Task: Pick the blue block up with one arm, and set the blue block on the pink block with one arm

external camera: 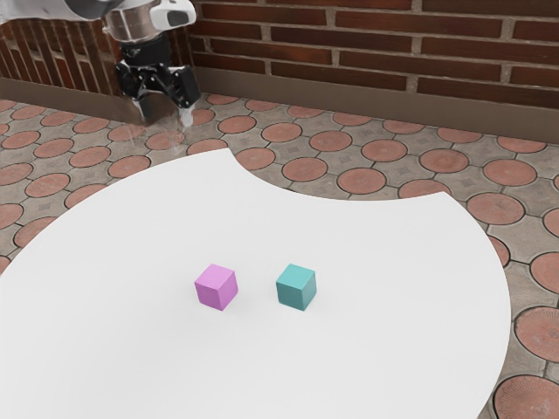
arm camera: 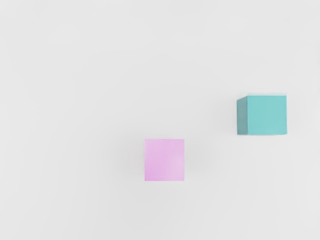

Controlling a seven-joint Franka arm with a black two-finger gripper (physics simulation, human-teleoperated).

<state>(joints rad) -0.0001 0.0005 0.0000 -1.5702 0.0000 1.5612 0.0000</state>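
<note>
Gripper (external camera: 162, 113): black, two-fingered, on the arm's end, raised high at the exterior view's upper left. Its fingers are spread wide apart, with nothing between them and nothing held.

Blue block (external camera: 296, 286): teal-blue cube, resting flat on the table and touched by nothing. It is well apart from the gripper. It lies near the pink block, toward the exterior view's right of it, with a strip of bare tabletop between the two.

Pink block (external camera: 216, 286): cube, resting flat on the table, top face bare.

Table (external camera: 105, 349): white, round, with a curved notch in its far edge.

Floor (external camera: 384, 153): reddish round pavers.

Wall (external camera: 376, 44): red brick, behind the table.

Wrist view: both cubes are seen from above on the white surface. The pink block (arm camera: 164, 160) is more nearly beneath the hand. The blue block (arm camera: 262, 114) lies off to one side, showing one darker side face. The two do not touch.
</note>
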